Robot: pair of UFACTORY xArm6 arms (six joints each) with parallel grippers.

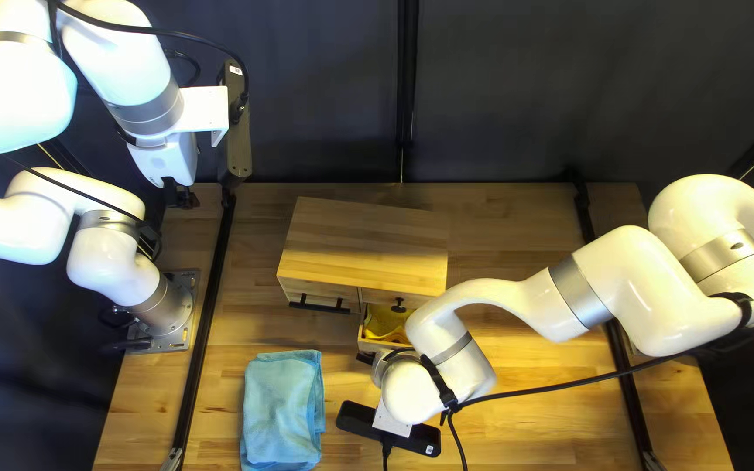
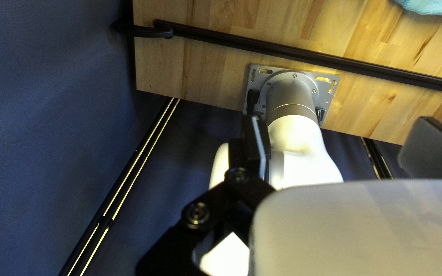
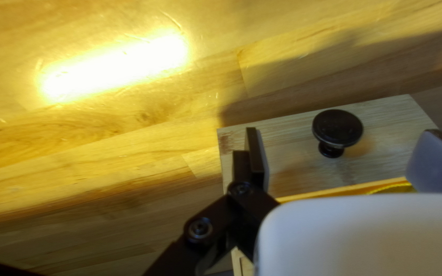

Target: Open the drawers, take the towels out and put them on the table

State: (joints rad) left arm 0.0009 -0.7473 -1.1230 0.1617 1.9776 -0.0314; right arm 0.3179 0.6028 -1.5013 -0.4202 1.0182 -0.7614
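Top left view: the blue towel (image 1: 282, 409) lies by the desk's (image 1: 547, 425) near edge, so that one looks done. The yellow towel (image 1: 383, 322) sits in the open drawer (image 1: 365, 340) of the wooden box (image 1: 364, 248) mid-desk. The right claw (image 3: 340, 149) hangs over the drawer's front, spread wide, holding nothing, likely ready to reach in. The left claw (image 2: 340, 130) is up high by the left edge, open and empty, out of the way. The desk's near right corner has free room.
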